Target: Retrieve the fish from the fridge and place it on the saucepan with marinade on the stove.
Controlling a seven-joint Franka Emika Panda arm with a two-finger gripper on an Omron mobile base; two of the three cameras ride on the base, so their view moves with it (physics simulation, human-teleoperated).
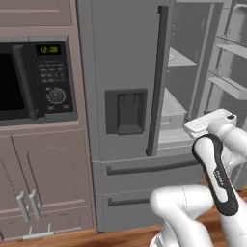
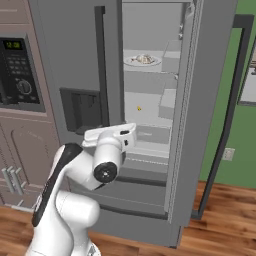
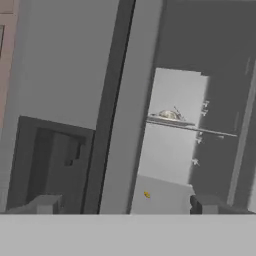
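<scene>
Wide-open and empty, the gripper (image 3: pixel 125 204) sits at the frame's bottom, facing the fridge (image 2: pixel 75 60) — its right door open. Upper centre, the fish (image 2: pixel 144 59) lies on a plate (image 2: pixel 131 61) — reaching, grasping, carrying all remain.

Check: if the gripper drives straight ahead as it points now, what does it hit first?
Probably the closed left door's inner edge of the fridge. The open gripper aims about at that edge, with the open compartment and the fish on its plate just right. Depth is unclear.
</scene>
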